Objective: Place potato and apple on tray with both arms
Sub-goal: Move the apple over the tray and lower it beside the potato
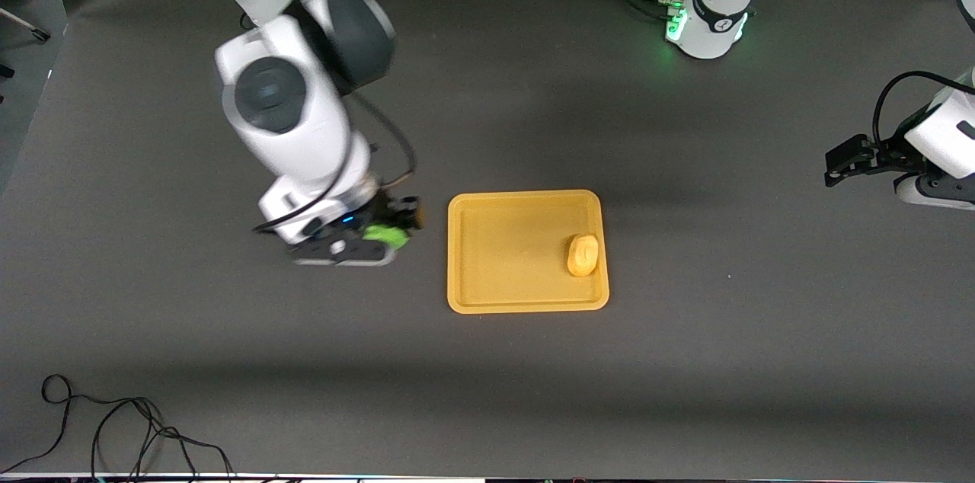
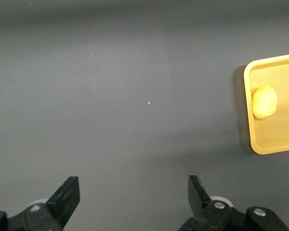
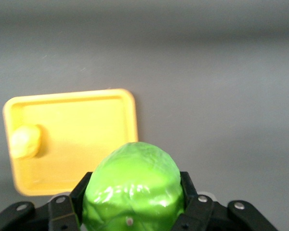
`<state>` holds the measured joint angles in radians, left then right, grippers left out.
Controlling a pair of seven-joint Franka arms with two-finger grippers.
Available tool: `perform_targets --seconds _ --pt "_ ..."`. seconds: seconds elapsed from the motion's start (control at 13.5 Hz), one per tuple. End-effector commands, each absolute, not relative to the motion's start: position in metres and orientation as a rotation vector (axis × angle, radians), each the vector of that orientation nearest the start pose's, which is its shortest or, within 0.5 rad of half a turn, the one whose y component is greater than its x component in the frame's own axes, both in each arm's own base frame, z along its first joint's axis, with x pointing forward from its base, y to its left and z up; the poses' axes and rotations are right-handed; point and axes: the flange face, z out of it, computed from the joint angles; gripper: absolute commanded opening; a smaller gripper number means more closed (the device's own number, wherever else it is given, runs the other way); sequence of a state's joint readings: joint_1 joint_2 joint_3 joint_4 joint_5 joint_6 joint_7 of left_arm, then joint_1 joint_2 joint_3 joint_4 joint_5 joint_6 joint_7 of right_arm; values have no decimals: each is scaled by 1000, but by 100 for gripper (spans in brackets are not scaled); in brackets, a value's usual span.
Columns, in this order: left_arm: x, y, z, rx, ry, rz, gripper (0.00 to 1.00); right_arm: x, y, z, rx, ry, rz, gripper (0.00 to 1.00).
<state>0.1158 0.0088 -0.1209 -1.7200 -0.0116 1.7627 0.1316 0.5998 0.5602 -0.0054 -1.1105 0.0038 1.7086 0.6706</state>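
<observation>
The yellow-orange tray (image 1: pixel 503 281) lies mid-table. The tan potato (image 1: pixel 583 254) rests in it, by the rim toward the left arm's end; it also shows in the left wrist view (image 2: pixel 264 101) and the right wrist view (image 3: pixel 25 141). My right gripper (image 1: pixel 388 233) is shut on the bright green apple (image 1: pixel 387 235), held above the table beside the tray's edge toward the right arm's end. The apple (image 3: pixel 134 190) fills the jaws in the right wrist view, with the tray (image 3: pixel 82 120) ahead. My left gripper (image 1: pixel 842 163) is open and empty, waiting above the table at the left arm's end; its fingertips (image 2: pixel 70 188) frame bare table.
A black cable (image 1: pixel 114 430) lies coiled at the table's near edge toward the right arm's end. The left arm's green-lit base (image 1: pixel 704 26) stands at the top edge. The tray (image 2: pixel 274 149) shows at the edge of the left wrist view.
</observation>
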Motion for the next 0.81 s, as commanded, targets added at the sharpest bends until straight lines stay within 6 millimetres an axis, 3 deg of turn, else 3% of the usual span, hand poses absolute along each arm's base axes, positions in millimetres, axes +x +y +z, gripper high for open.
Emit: perform_targets --seconds 0.0,0.07,0.22,0.37,0.52,0.74 --pt "571 -3 566 -3135 242 -61 100 576 478 472 -3107 179 -93 53" --pt "574 -3 568 -3115 250 -87 100 565 500 460 -3090 180 -112 53" --pt "575 -2 566 -3110 249 -84 100 561 525 420 -3086 150 -118 53" --pt "577 0 563 -3109 252 -89 100 556 549 364 -3089 147 -126 53" --pt "578 -1 561 -3109 278 -84 100 563 556 300 -3089 172 -156 53" --pt "578 -3 561 -3118 278 -84 100 568 557 241 -3113 143 -222 53"
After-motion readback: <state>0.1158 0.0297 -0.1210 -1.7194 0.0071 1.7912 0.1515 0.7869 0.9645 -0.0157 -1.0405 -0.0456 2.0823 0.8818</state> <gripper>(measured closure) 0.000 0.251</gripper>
